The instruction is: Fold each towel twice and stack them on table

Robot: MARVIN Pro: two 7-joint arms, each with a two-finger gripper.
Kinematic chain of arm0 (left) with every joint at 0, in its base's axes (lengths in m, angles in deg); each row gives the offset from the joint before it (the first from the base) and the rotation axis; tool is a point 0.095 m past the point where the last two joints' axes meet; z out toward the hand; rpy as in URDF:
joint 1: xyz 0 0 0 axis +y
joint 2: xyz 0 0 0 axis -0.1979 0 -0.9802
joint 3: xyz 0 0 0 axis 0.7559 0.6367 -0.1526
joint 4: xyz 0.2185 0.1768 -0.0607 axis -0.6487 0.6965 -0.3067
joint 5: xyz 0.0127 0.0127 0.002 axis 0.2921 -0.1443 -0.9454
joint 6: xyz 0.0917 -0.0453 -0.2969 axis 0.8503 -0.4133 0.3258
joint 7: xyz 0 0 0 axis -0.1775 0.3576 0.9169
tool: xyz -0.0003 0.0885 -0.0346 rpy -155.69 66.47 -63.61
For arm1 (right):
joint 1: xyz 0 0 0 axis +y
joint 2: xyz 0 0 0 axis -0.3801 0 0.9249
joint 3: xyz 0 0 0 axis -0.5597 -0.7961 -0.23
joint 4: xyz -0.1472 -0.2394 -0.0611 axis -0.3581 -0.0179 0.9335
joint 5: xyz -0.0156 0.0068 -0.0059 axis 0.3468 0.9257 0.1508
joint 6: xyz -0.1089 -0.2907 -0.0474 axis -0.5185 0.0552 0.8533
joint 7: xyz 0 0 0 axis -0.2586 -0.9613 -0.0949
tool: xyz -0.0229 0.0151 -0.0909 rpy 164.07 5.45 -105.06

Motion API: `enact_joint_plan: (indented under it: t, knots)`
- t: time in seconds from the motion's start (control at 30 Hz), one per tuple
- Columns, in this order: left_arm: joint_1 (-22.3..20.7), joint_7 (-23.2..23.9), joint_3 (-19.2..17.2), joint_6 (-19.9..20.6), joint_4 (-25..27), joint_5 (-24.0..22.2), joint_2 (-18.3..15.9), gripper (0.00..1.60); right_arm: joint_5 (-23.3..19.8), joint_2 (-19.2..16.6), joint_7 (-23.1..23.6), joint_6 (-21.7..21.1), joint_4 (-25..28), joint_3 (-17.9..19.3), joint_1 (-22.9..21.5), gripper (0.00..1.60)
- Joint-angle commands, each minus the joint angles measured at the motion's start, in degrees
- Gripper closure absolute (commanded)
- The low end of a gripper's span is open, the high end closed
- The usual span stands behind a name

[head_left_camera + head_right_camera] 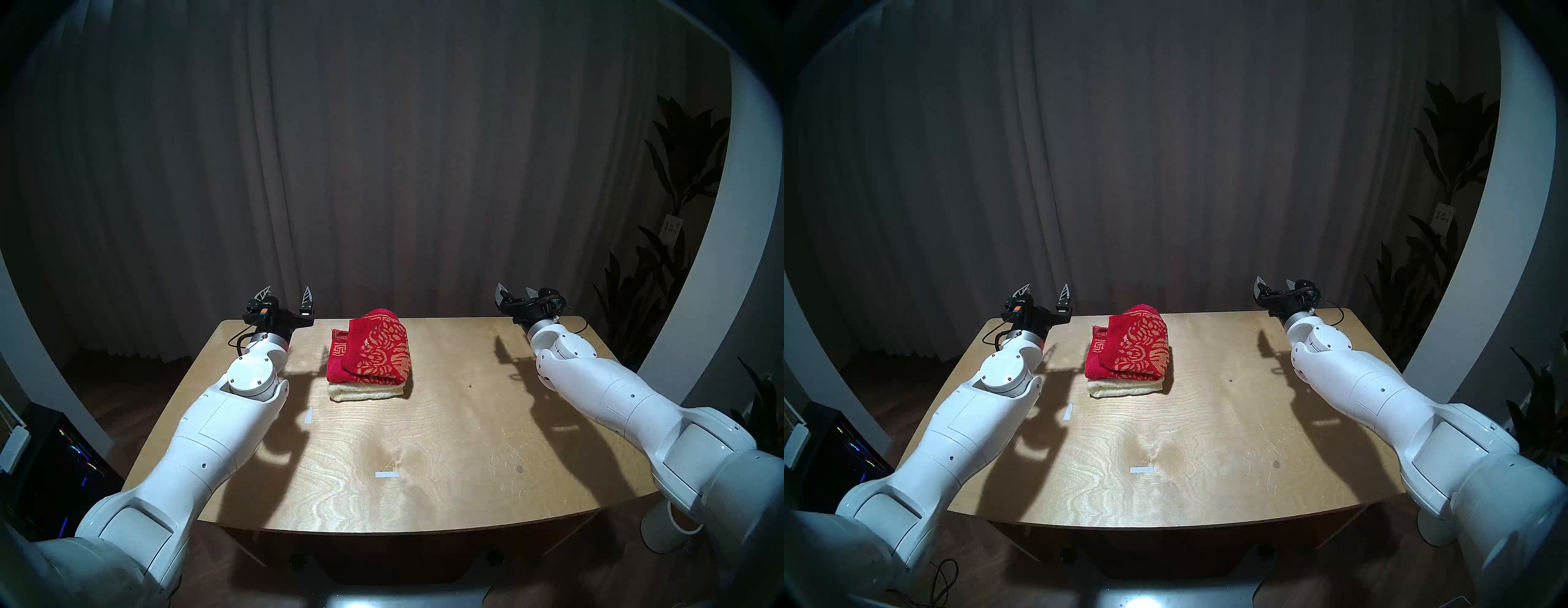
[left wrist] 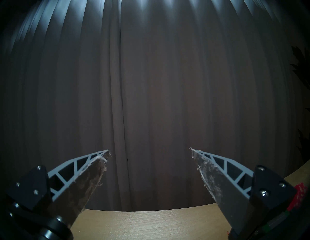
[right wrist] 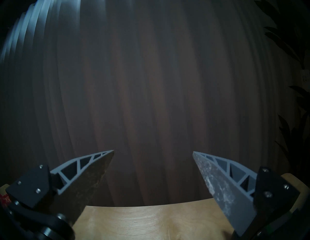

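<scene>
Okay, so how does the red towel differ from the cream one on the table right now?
The red towel lies on top; the cream towel sits underneath, directly on the table. The red towel carries a gold floral pattern and key border, while the cream towel looks plain from here. The red towel's fold is looser, bulging with an offset layer; the cream towel lies flat. Both are folded in one stack, and neither is touched by a gripper.

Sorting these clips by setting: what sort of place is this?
Probably an indoor robot test or demo room rather than a lived-in home: one bare plywood table before a floor-length dark curtain, potted plants at the side, and only two folded towels laid out.
</scene>
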Motion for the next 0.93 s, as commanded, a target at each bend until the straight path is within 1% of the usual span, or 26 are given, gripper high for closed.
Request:
enact_joint_plan:
  t: [0.0,0.07,0.1,0.17,0.23,0.9]
  knots:
    - [-0.6,-0.5,-0.2,0.4,1.6,0.1,-0.1,0.0,-1.4,1.2,2.2,-0.2,-0.6,0.8,-1.2,0.0]
    - [-0.6,-0.8,-0.2,0.6,1.6,0.3,0.0,0.0,-1.4,1.1,2.5,-0.1,-0.6,0.8,-1.1,0.0]
    - [-0.6,-0.9,-0.2,0.6,1.6,0.3,0.0,0.0,-0.3,0.9,0.8,0.8,-0.2,0.3,-1.0,0.0]
    - [-0.6,-0.9,-0.2,0.6,1.7,0.3,0.0,0.0,0.0,0.8,0.5,0.6,0.1,0.0,-1.0,0.0]
    - [-0.6,-1.0,-0.1,0.7,1.7,0.3,0.0,0.0,1.3,0.9,-1.1,1.4,0.2,-0.6,-1.0,0.0]
    - [-0.6,-1.1,-0.1,0.8,1.8,0.3,-0.1,0.0,2.1,0.8,-2.4,1.2,0.8,-0.6,-0.8,0.0]
